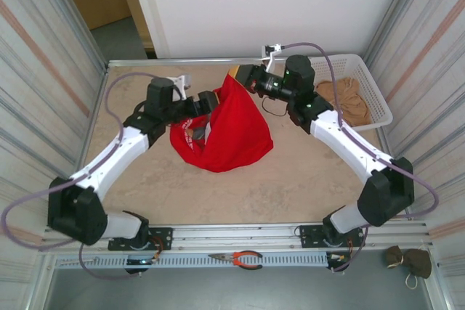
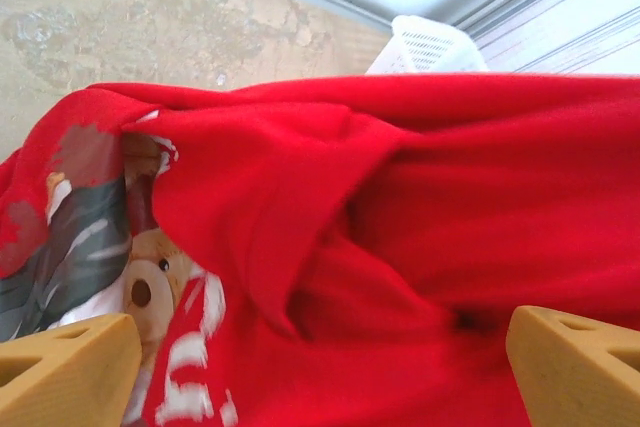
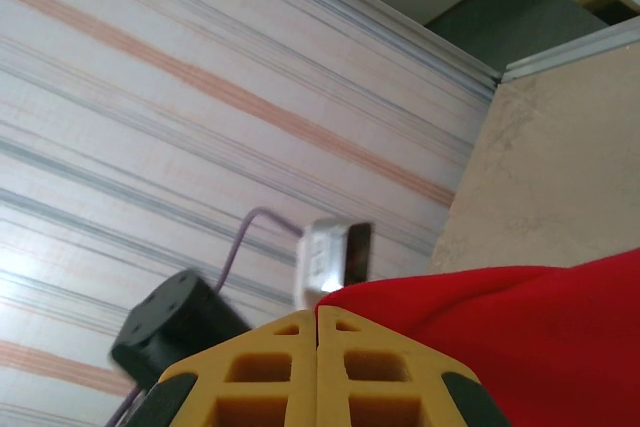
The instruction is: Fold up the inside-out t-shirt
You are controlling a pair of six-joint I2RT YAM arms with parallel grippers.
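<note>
The left claw (image 2: 320,372) is hovering spread at the t-shirt (image 1: 229,136); the right claw (image 3: 318,357) is pinching its far edge aloft. Seemingly the untangling step; next, the left claw needs a hem.

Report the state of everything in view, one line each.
red t-shirt: bunched, hanging from its top edge, lower part on the table.
right hand: shut on the red t-shirt.
left hand: open, at the red t-shirt, gripping nothing.
white basket: upright, holding a tan garment.
pliers: lying flat, untouched.
</note>
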